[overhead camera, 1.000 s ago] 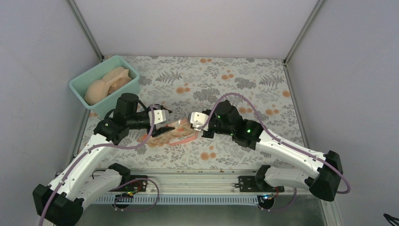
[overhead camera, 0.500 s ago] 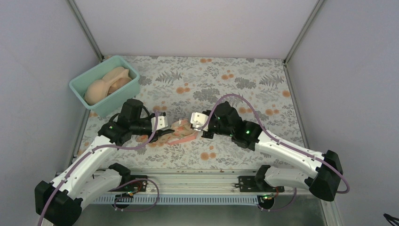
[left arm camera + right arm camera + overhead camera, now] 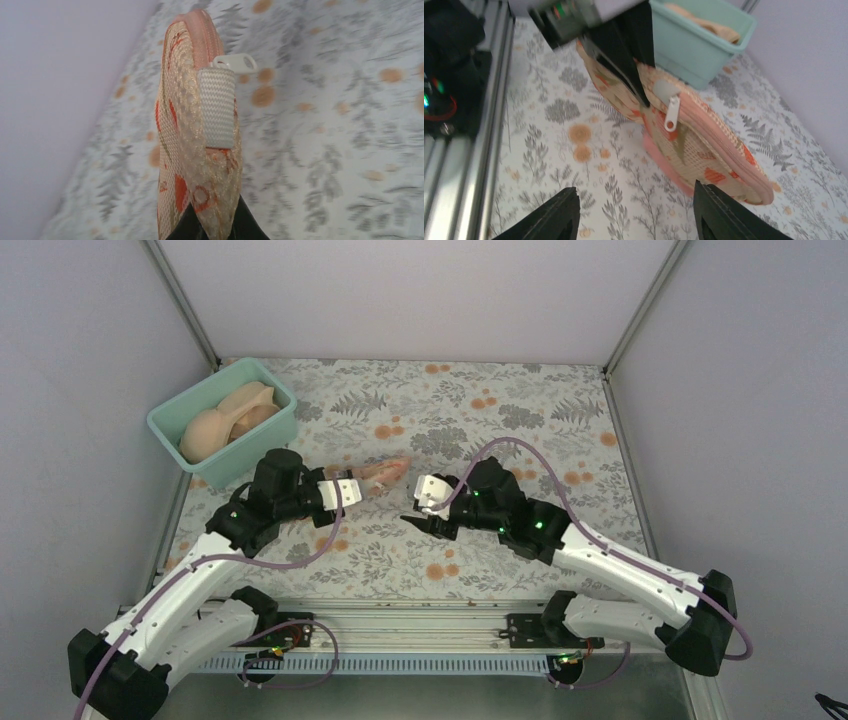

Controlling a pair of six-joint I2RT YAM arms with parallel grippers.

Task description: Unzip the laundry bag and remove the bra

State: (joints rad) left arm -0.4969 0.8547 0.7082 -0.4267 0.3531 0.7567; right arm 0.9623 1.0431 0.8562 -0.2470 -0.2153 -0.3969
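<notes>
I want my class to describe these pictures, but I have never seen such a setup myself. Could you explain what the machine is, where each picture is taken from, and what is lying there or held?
These are two robot arms bolted at the near edge of a table covered in floral cloth. The wide picture looks down from above and behind them. The other two come from a camera on each wrist. The left tool is shut on the laundry bag, a pink mesh pouch held up on edge. Its zip looks closed, with the zip pull hanging at one end. The right tool is open and empty, facing the pouch. A teal tub at the back left holds pale bras.
</notes>
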